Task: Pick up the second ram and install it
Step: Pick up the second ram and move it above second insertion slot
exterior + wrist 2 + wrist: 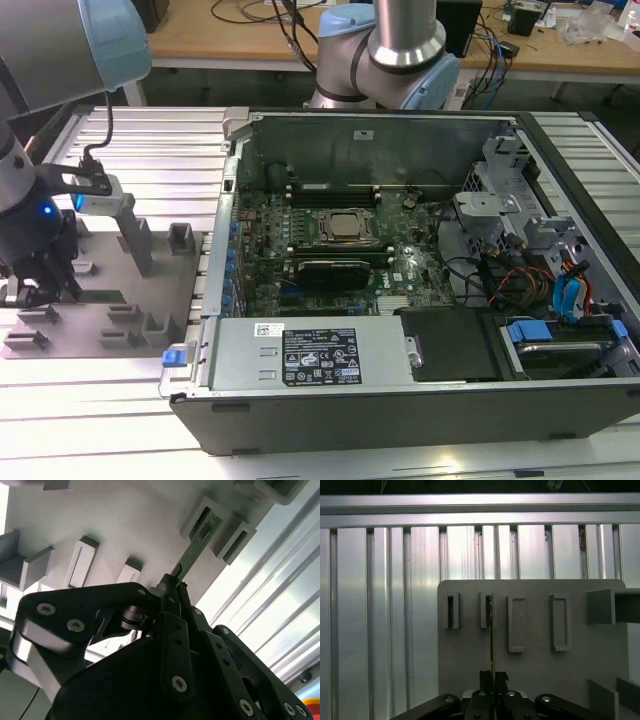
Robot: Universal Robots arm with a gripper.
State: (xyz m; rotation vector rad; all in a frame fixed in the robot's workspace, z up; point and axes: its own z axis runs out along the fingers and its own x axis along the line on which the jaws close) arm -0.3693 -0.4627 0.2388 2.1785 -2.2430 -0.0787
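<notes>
The second ram point(198, 544) is a thin green stick standing on edge, its far end between the grey holder blocks of the fixture plate point(125, 515). The first wrist view shows the second ram point(492, 630) edge-on as a thin line running from a slot down into the fingers. My gripper point(172, 582) is shut on the stick's near end, with both black fingers pressed against it, and the gripper point(493, 676) grips it the same way in the first wrist view. In the exterior view the gripper point(40, 285) hangs low over the fixture plate point(100, 300) at the exterior view's left.
The open computer case point(400, 260) lies at the exterior view's right of the plate, with the processor socket point(345, 227), memory slots point(330, 190) behind it and a long black card point(330, 268) in front. Upright grey posts point(135, 235) stand on the plate. Ribbed aluminium table point(380, 605) surrounds it.
</notes>
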